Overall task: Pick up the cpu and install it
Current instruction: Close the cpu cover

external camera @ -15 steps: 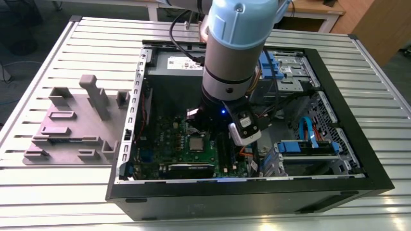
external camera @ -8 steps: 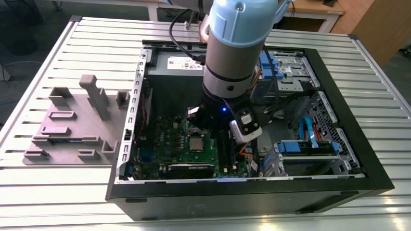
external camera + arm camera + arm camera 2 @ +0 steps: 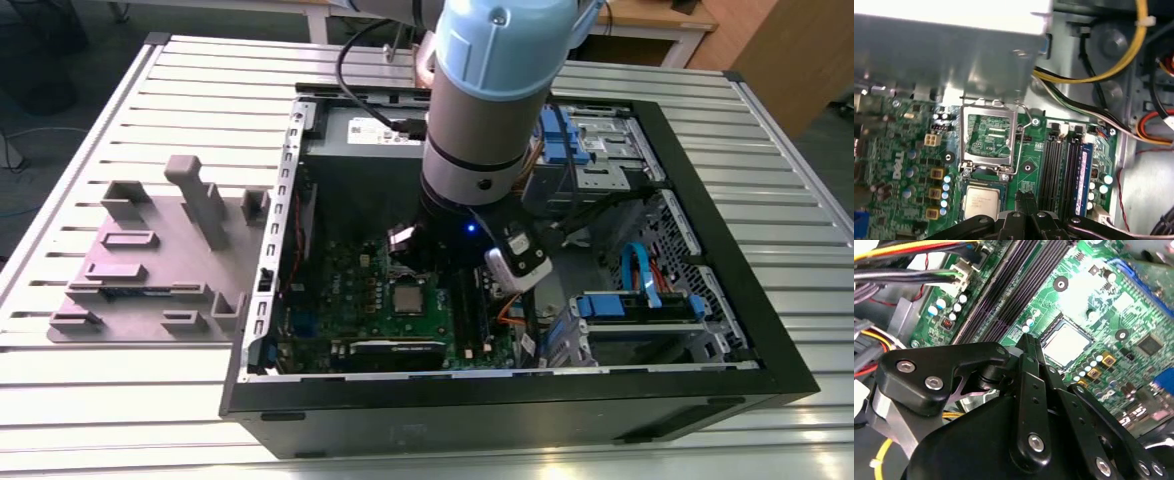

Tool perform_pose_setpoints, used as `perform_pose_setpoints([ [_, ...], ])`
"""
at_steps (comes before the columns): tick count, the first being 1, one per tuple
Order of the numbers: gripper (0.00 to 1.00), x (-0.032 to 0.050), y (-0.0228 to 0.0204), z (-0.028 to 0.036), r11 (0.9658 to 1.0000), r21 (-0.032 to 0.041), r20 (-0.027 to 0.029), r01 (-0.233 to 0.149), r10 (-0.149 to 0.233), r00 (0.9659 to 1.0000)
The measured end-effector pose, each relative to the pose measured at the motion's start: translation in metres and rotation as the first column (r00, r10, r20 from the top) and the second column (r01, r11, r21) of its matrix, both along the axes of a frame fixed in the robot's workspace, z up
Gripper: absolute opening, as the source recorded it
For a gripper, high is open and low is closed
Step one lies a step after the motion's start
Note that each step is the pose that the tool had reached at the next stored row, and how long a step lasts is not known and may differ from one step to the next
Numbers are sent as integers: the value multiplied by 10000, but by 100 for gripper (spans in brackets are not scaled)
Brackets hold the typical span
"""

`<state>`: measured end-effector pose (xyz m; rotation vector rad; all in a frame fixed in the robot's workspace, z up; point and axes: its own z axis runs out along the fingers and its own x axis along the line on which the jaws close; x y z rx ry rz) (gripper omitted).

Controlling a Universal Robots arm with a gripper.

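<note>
The cpu (image 3: 983, 202) is a small silvery square lying flat in its socket on the green motherboard (image 3: 909, 150) inside the open computer case. The hinged metal socket frame (image 3: 989, 137) stands flipped open just beyond the cpu. My gripper (image 3: 1025, 199) is shut with nothing between its fingers. Its tips hang over the board beside the cpu, between the socket and the memory slots (image 3: 1056, 165). In the second wrist view the gripper (image 3: 1027, 341) points down close to one edge of the cpu (image 3: 1066, 344). In the exterior view the cpu (image 3: 407, 297) sits just below the arm's wrist.
The case walls (image 3: 507, 400) ring the board. A grey metal box (image 3: 949, 50) overhangs the socket frame. Yellow and black cables (image 3: 1089, 75) run past the memory slots. Blue drive bays (image 3: 638, 305) sit at the exterior view's right. A grey fixture block (image 3: 160, 250) lies on the slatted table at its left.
</note>
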<state>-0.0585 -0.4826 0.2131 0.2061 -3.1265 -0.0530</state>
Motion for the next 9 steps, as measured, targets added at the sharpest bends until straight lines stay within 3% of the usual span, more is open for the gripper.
perform_pose_setpoints([
  [4, 11, 0, 0, -2, 9977, 1, 3, -672, 672, 9977],
  [9, 11, 1, 3, -4, 9972, 4, 4, -747, 747, 9972],
])
